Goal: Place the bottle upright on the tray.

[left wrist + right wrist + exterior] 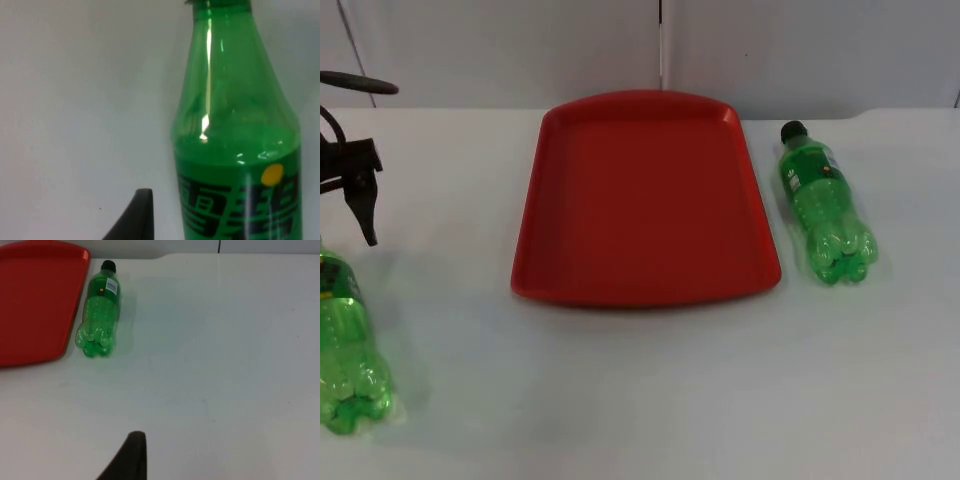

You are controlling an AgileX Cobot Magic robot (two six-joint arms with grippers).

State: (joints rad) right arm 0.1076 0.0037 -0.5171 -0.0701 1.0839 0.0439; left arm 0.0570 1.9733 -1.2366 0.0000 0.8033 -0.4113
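Bottle (345, 345) nearest me lies on its side at the left edge of the white table (650, 390), base toward the front, green plastic; second bottle (825, 205) lies on its side just right of the red tray (645, 200), black cap toward the wall, base toward the front, close to the tray rim, contact hard to judge; tray flat in the middle of the table, nothing in it, far rim near the grey partition wall (520, 50).

Left gripper (365, 205) hangs over the table just behind the near bottle, dark finger pointing down, clear of the plastic; its fingers are apart; holds nothing visible.

Left wrist view gives the near bottle (235, 150) up close: clear green shoulder, label with dark lettering and a yellow dot; one black fingertip (135, 217) beside it, not touching.

Right wrist view looks across bare table to the far bottle (99, 312) with a white label patch near the cap, tray corner (35, 300) beside it; one black fingertip (130, 457) well apart from the bottle; fingers are apart there too.
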